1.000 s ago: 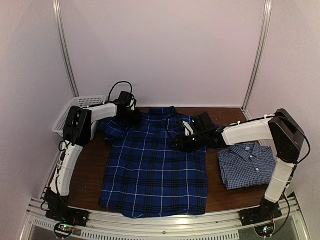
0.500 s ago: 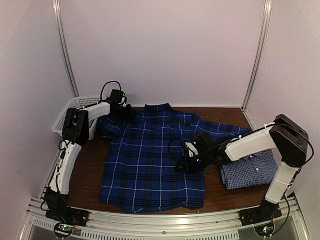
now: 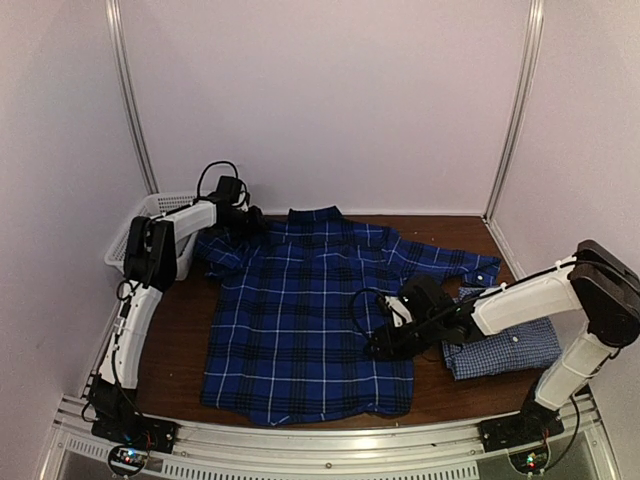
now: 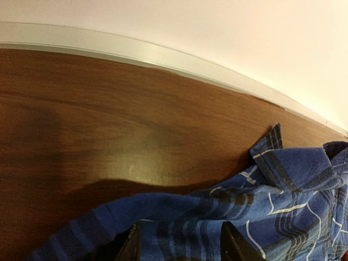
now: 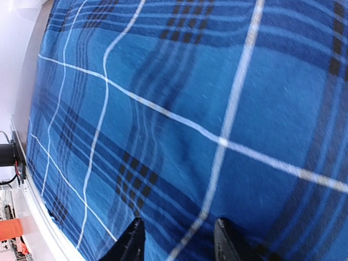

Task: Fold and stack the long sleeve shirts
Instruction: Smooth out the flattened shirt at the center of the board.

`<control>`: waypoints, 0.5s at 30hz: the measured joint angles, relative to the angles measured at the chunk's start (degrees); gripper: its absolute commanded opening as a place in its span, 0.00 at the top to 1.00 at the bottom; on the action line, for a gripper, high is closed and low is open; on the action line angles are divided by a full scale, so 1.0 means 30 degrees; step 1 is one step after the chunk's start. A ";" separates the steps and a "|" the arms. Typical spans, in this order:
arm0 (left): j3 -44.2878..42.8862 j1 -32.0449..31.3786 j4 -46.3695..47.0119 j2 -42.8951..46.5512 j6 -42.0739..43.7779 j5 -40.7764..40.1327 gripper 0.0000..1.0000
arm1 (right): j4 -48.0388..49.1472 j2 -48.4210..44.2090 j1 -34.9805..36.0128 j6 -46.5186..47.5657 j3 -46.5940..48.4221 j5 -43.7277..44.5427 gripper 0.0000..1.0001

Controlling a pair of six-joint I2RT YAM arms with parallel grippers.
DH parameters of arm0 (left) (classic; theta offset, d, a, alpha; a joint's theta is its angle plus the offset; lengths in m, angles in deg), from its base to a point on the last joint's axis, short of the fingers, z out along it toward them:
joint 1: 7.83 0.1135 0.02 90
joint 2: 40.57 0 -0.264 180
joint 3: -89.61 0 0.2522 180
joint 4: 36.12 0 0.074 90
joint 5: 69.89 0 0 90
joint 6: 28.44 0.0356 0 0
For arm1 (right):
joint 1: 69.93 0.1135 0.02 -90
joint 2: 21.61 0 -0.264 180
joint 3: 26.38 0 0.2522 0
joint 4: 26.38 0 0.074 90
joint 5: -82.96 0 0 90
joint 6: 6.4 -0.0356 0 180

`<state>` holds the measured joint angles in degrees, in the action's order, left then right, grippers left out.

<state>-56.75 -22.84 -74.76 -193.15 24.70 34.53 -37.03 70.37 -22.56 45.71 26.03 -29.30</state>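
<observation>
On my far left stands the white plastic mesh basket (image 3: 140,225), against the wall and off the cloth. Just right of it, my left gripper (image 3: 243,214) hangs over the far left shoulder of the dark royal-blue plaid collared cloth shirt (image 3: 300,320). Its jaws stand apart; the rumpled sleeve cloth lies under and between the tips, and I see no pinch on it.

The plaid shirt lies spread flat over the middle of the table. Its long axis runs near to far, collar at the far edge and hem by the near rail. Its left sleeve (image 3: 215,252) is bunched below my left jaws. Its right sleeve (image 3: 450,262) reaches out toward the far right corner.

My right gripper (image 3: 385,342) hovers low over the shirt's right side, about halfway down the body. Its jaws are parted with nothing between them, only flat plaid below. The right sleeve lies far and right of these jaws, so this arm is the nearer one for folding it in, I judge. The left sleeve belongs to my left arm.

Just right of the plaid shirt, the paler blue-white small-check collared shirt (image 3: 505,345) lies folded, partly under my right forearm.

The brown wooden table (image 3: 185,320) is smooth and bare around the cloth. Pale walls (image 3: 320,100) close in on three sides.
</observation>
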 measured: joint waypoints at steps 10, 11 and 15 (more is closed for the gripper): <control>-0.0379 0.0255 -0.0554 0.0437 0.0612 0.1821 0.37 | -0.3271 -0.2404 -0.0525 0.0233 0.2353 0.1566 0.33; -0.0328 0.0248 -0.0627 0.0663 0.0663 0.1967 0.36 | -0.3366 -0.2637 -0.0736 0.0240 0.2659 0.1727 0.32; 0.1151 0.0058 -0.0532 0.2812 0.0911 0.2543 0.36 | -0.3541 -0.3781 -0.2535 0.0546 0.3286 0.2346 0.29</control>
<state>-53.30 -22.66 -76.36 -184.71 27.43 42.16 -47.65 59.03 -30.16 47.35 35.89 -22.27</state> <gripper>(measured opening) 0.640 0.691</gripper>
